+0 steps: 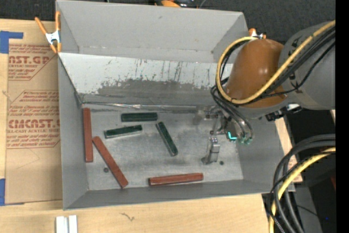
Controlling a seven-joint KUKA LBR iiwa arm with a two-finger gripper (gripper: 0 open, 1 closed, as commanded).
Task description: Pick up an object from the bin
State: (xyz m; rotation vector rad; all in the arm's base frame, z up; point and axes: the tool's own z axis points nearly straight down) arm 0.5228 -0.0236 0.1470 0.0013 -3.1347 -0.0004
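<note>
Slim red-brown bars (175, 178) and dark green bars (167, 138) litter the scuffed bin (147, 30).

Hidden beneath orange wrist cover (256, 71) at three o'clock: part of bin's (147, 24) right wall and floor. Cut off at right edge: arm (319, 68). Blurred at four o'clock: gripper (211, 156), outline unclear. Too small to identify: dark speck (106, 170) at seven o'clock.

Nearest my claw (210, 156): dark green bar (166, 138), flat, diagonal, at its 10 o'clock; red-brown bar (175, 178), flat, at 8 o'clock.
</note>
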